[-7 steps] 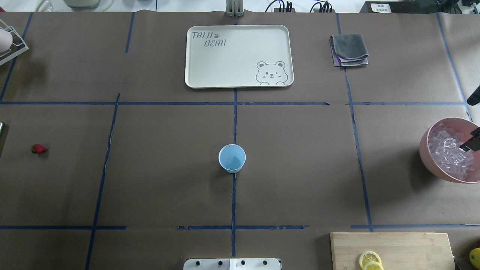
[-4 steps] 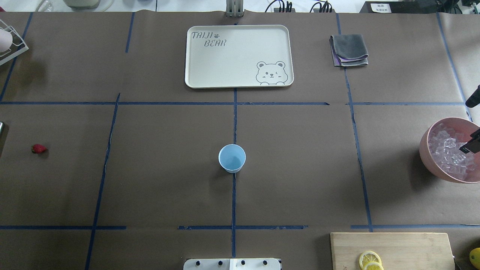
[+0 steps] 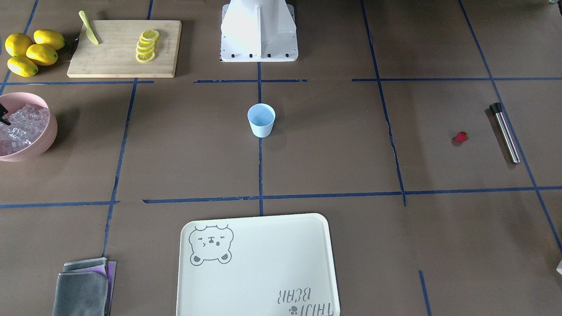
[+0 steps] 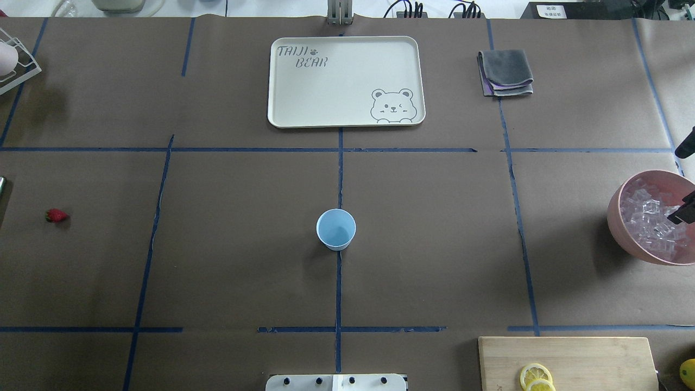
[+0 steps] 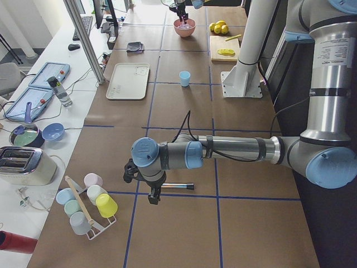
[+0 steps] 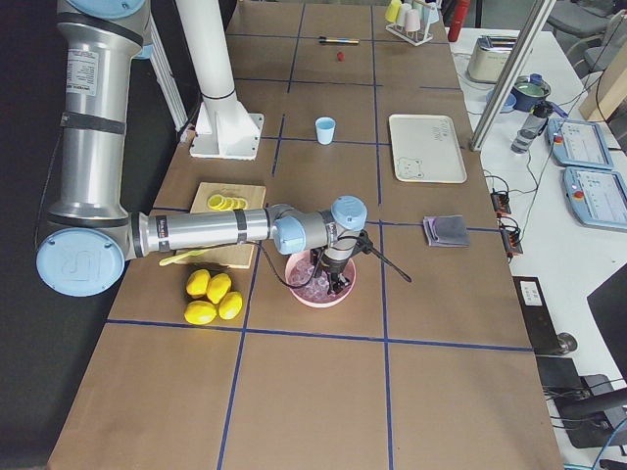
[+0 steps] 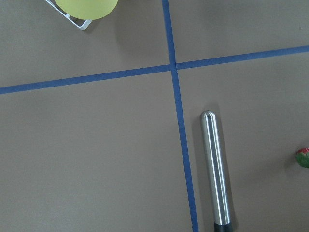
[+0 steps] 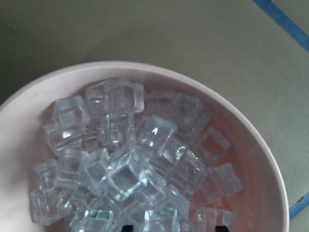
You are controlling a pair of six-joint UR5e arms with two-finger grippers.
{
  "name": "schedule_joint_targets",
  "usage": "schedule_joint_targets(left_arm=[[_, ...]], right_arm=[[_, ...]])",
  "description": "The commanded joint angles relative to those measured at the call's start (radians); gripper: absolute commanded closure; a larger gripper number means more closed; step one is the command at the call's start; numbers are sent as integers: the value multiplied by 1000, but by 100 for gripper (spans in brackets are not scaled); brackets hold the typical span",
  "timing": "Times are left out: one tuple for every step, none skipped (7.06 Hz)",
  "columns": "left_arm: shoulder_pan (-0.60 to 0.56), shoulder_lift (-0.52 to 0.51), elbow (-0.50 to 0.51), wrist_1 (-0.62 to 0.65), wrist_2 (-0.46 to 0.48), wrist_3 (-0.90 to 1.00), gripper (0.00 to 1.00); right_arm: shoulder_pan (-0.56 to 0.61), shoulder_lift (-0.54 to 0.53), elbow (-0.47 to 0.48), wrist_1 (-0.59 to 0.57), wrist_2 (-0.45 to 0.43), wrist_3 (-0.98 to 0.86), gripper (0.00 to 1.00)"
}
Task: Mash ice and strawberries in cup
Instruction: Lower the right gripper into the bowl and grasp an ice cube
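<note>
Right end effector (image 4: 683,213) shifted over ice (image 4: 649,217); tray (image 4: 347,81) reads "TAIJI BEAR".

Several cups (image 3: 261,120), one strawberry (image 3: 460,137), four lemons (image 3: 41,53), one tray (image 3: 259,267), one pink bowl (image 3: 41,142), one steel rod (image 3: 506,134).

cream tray (image 4: 347,81) printed "TAIJI BEAR" beside a bear drawing, no other legible text

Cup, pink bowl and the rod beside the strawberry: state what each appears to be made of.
Cup: probably plastic, light blue, matte, with a thin rim.
Pink bowl: likely plastic or melamine, smooth with a soft sheen; ceramic cannot be ruled out.
Rod: metal, seemingly brushed steel, with a bright highlight along its length, and a black end, perhaps plastic or rubber.
</note>
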Motion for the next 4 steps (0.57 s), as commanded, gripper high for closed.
schedule_joint_targets(left_arm=[[0, 0, -7, 0, 0, -2, 0], [0, 0, -7, 0, 0, -2, 0], [0, 0, -9, 0, 0, -2, 0], [0, 0, -9, 0, 0, -2, 0]], right_arm=[[0, -3, -2, -1, 0, -2, 38], [-2, -3, -2, -1, 4, -2, 38], [-8, -3, -2, -1, 2, -1, 38], [-9, -3, -2, -1, 4, 1, 39]])
